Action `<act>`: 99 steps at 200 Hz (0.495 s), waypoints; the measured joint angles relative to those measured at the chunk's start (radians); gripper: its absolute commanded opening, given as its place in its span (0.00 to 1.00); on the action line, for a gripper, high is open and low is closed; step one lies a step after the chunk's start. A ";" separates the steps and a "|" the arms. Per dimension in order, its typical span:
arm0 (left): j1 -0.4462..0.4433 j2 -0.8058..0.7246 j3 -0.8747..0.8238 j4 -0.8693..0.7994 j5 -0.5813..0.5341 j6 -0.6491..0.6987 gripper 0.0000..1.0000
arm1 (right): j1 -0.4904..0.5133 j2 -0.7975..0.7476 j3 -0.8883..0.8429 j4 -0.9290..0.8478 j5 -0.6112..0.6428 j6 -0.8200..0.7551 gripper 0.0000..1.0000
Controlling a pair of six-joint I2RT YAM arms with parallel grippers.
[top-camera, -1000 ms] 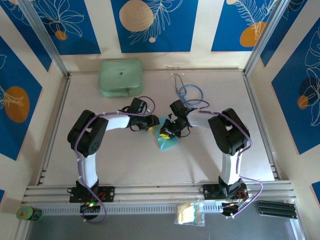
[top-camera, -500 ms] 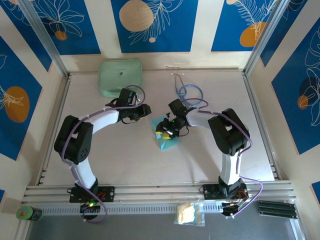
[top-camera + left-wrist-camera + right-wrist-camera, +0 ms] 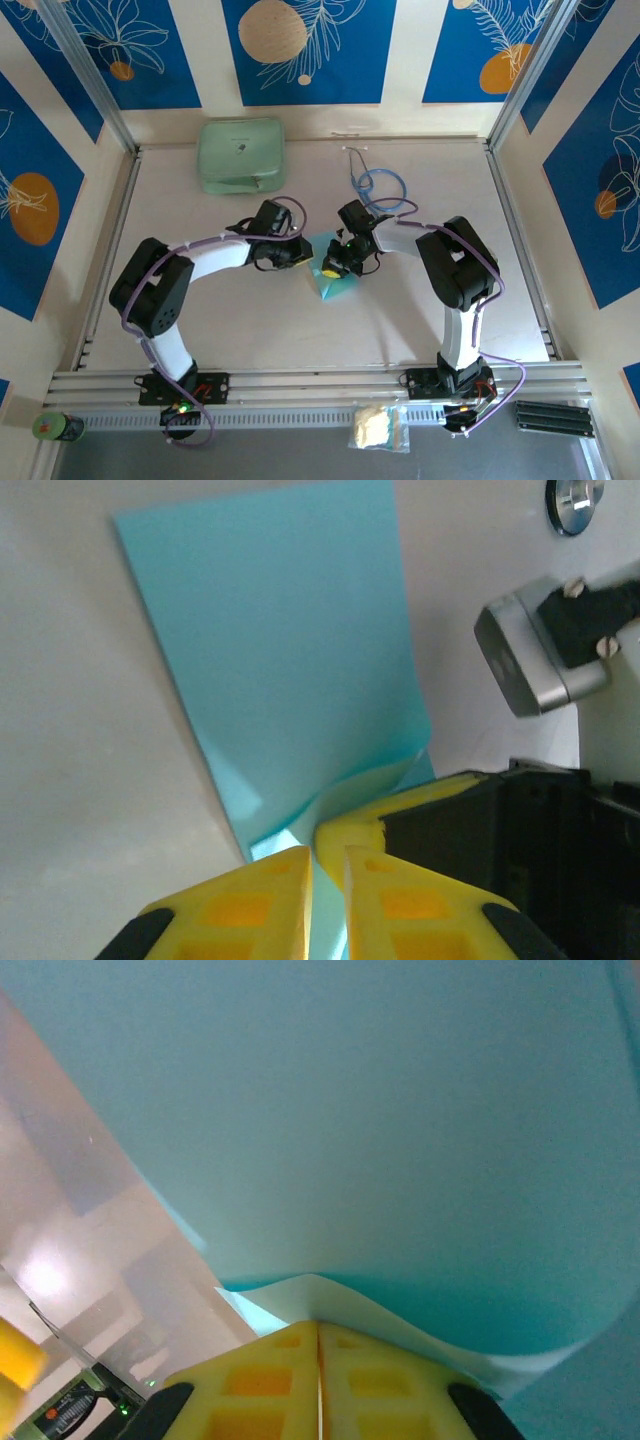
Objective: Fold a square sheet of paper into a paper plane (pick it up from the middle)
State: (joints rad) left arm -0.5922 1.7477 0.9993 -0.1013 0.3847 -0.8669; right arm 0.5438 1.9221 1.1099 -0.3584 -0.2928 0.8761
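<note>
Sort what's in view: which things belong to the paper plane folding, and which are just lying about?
In the job: light-blue square paper sheet.
Lying about: mint-green rounded case; blue-tubed stethoscope; small clear plastic bag.

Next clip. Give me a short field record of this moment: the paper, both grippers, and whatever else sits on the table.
paper: light-blue square sheet of paper, mostly flat mid-table, one edge lifted
left: left gripper, jaws nearly together, holding nothing
right: right gripper, shut on a raised curl of the sheet
other items: mint-green rounded case at far left; blue-tubed stethoscope at the far side, behind the right gripper
surface: pale table
fold stage: finished dart shape not yet visible
</note>
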 measured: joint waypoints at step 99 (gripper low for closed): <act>-0.061 0.087 -0.004 0.041 0.000 -0.045 0.00 | 0.000 0.000 0.000 0.000 -0.003 -0.005 0.00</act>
State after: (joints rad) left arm -0.6533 1.8351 0.9955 -0.0605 0.3847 -0.9119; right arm 0.5442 1.9224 1.1099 -0.3588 -0.2955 0.8707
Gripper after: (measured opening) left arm 0.052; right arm 0.055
